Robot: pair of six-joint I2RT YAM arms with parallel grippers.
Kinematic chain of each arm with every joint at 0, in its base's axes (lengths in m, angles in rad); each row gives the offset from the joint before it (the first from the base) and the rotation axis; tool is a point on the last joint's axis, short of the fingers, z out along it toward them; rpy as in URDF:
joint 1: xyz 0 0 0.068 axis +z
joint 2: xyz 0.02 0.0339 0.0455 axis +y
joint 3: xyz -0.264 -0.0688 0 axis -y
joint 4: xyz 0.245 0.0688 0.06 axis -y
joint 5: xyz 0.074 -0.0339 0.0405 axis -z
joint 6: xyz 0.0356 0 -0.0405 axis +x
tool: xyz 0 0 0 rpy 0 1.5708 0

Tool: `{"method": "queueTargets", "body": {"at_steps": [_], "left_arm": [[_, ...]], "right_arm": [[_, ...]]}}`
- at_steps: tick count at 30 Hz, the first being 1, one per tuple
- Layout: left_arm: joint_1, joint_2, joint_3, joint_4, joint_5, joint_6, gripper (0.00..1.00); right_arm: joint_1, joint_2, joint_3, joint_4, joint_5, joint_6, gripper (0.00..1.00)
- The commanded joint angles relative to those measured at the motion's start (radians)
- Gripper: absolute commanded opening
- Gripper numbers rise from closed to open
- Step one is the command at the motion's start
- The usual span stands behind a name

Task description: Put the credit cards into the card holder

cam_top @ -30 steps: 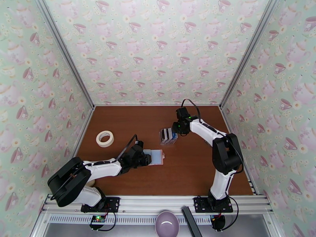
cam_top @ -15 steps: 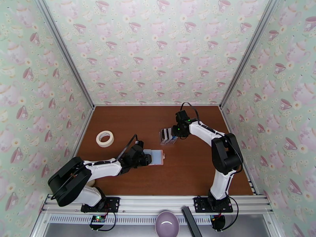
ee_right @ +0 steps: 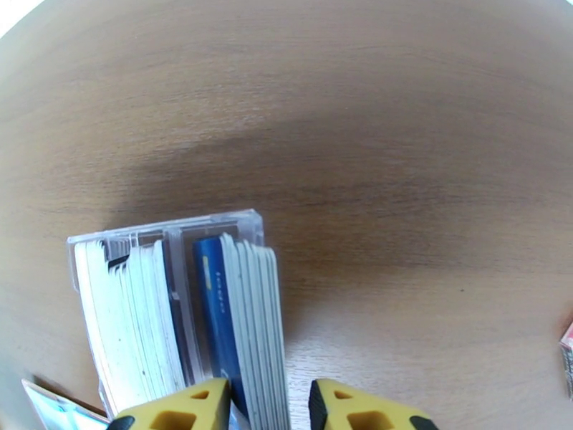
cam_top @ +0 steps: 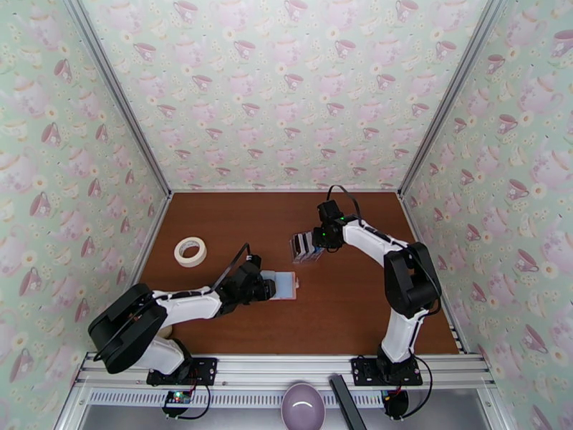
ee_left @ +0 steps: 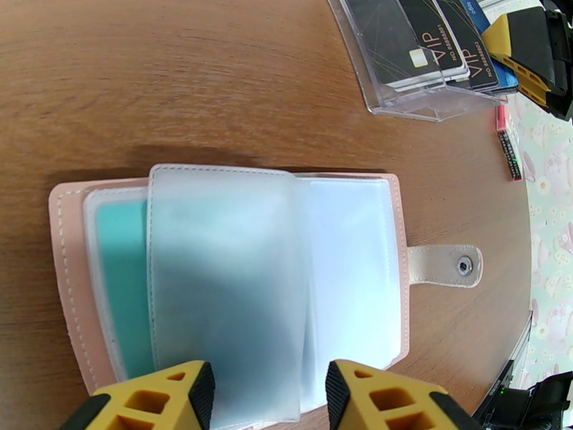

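Left gripper (ee_left: 271, 399) jaws part-open, fingertips over near edge of the open pink card holder (ee_left: 236, 266), flat on table (ee_left: 179, 80). Right gripper (ee_right: 265, 410) narrow, straddling credit cards (ee_right: 247, 324) standing in clear rack (ee_right: 165, 231); small gap at one finger, not clamped.

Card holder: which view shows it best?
Left wrist. The card holder lies open close up, clear pockets and snap tab plain to see. Top external shows it small and far off, by the left tool.
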Motion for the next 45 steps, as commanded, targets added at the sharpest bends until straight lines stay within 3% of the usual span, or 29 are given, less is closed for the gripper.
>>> {"method": "queueTargets", "body": {"at_steps": [1,13,35,45], "left_arm": [[-0.008,0.034,-0.003,-0.076,0.017,-0.015,0.48],[-0.010,0.045,0.004,-0.076,0.021,-0.013,0.48],[-0.016,0.069,0.013,-0.065,0.030,-0.017,0.49],[-0.019,0.069,0.014,-0.065,0.030,-0.017,0.51]], "right_arm": [[0.007,-0.030,0.033,-0.043,0.068,-0.022,0.35],[0.022,-0.035,0.059,-0.064,0.097,-0.031,0.34],[0.042,-0.055,0.075,-0.085,0.118,-0.033,0.20],[0.048,-0.050,0.079,-0.089,0.120,-0.035,0.20]]}}
